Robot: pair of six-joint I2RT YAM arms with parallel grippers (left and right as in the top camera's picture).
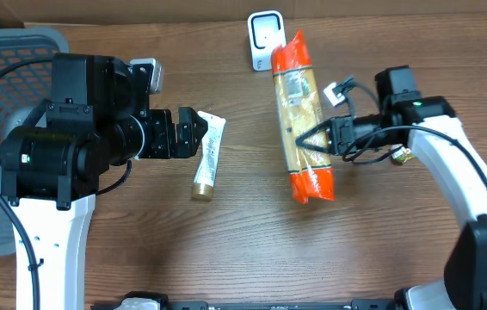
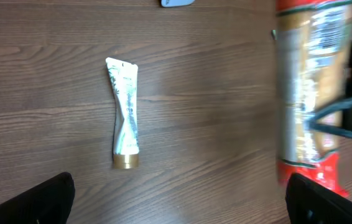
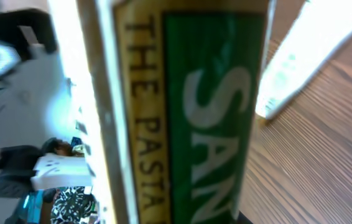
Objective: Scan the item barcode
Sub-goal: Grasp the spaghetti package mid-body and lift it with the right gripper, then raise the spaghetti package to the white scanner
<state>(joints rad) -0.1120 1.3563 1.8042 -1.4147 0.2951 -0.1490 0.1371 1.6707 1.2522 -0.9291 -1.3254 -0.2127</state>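
Overhead, the pasta packet [image 1: 298, 90] is seen with its top end beside the barcode scanner [image 1: 265, 39], clamped below mid-length by the right gripper [image 1: 309, 142]. The left gripper [image 1: 194, 133] is spread wide, empty. Light, slick-wrapped and brittle, the packet is judged best held mid-length.

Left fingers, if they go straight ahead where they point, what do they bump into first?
Probably the white tube right ahead of the left fingers; they might pass just above it.
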